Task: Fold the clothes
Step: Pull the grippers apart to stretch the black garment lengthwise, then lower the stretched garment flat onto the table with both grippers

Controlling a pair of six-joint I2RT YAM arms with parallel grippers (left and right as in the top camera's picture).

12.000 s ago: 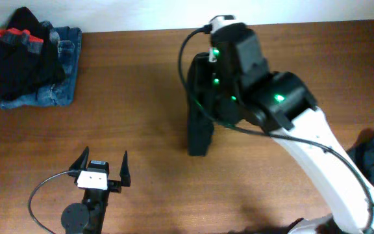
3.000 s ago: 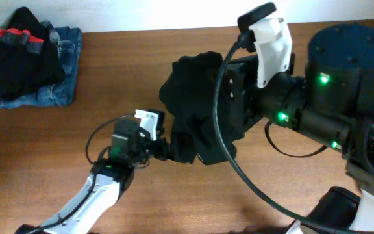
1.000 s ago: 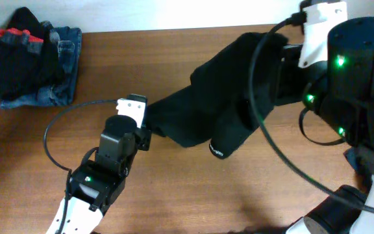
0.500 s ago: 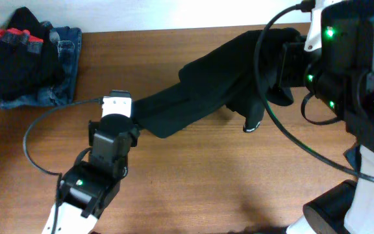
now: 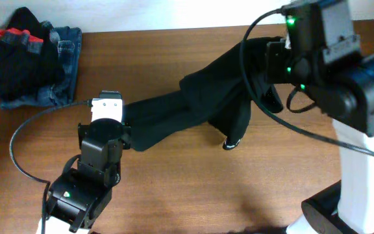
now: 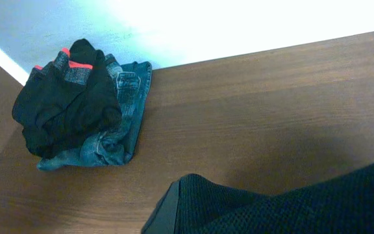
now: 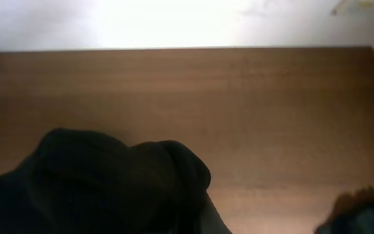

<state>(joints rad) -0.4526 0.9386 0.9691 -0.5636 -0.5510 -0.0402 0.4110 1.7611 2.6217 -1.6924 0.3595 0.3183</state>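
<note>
Above the brown wooden table (image 5: 174, 188), left gripper (image 5: 130, 128) and right gripper (image 5: 273, 62) are clamping the limp black fabric top (image 5: 200, 107) across mid-frame, probably needing even tension for spreading flat.

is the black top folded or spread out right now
Not folded: the black top is stretched in a bunched, twisted band between the left gripper and the right gripper, one sleeve hanging down over the table.

- The black top (image 5: 200, 104) is drawn out into a long, rumpled band, running diagonally from left of centre up to the right. One lobe hangs down mid-span, with a small white mark at its tip.
- A bundled black garment (image 5: 18, 52) with red trim lies on a denim piece (image 5: 60, 88), far left.
</note>
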